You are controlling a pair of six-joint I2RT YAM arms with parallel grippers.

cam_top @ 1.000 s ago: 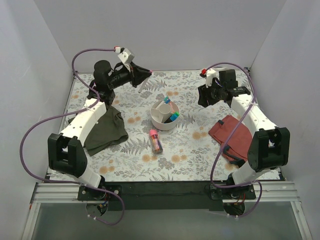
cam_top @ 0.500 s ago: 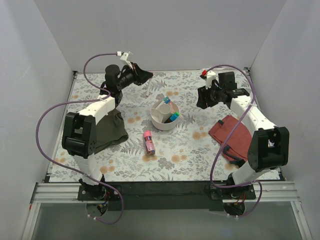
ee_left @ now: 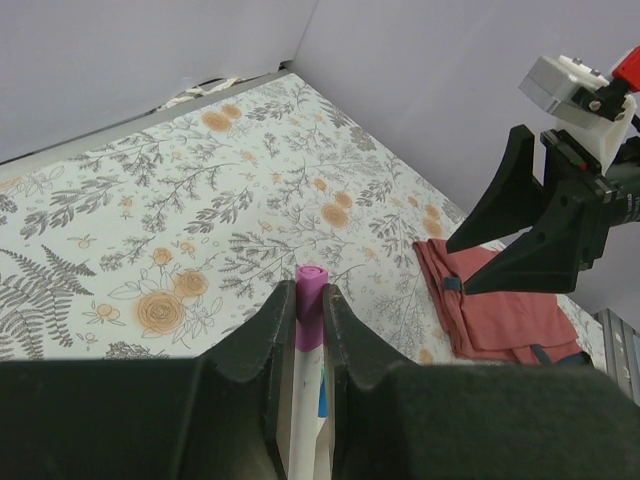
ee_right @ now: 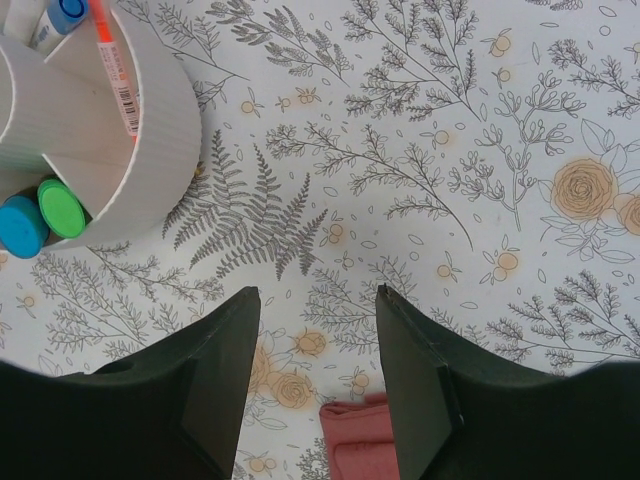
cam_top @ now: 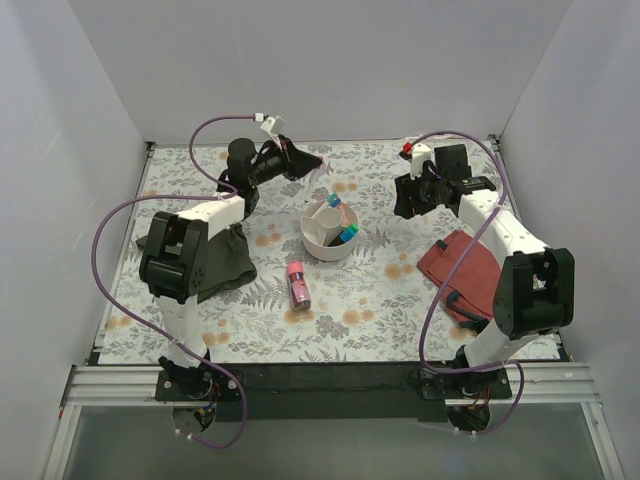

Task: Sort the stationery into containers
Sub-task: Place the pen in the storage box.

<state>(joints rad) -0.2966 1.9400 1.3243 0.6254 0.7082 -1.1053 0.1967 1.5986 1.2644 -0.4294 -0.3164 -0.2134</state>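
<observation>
My left gripper (cam_top: 316,160) is raised over the back of the table, behind the bowl, and is shut on a thin white pen with a pink-purple cap (ee_left: 311,300). The round off-white divided bowl (cam_top: 318,241) stands mid-table and holds a blue-capped pen, an orange-pink pen (ee_right: 115,70) and black highlighters with blue (ee_right: 22,225) and green (ee_right: 60,207) ends. A stubby pink tube (cam_top: 297,283) lies in front of the bowl. My right gripper (ee_right: 318,295) is open and empty, hovering just right of the bowl (ee_right: 165,140); it also shows in the top view (cam_top: 403,197).
A dark olive cloth (cam_top: 218,262) lies at the left under my left arm. A red cloth (cam_top: 463,266) lies at the right, its edge showing between my right fingers (ee_right: 365,440). Grey walls enclose the floral mat.
My left arm has swung right along the back with the pen, toward the bowl. The pink tube has shifted slightly left. My right gripper has barely moved.
</observation>
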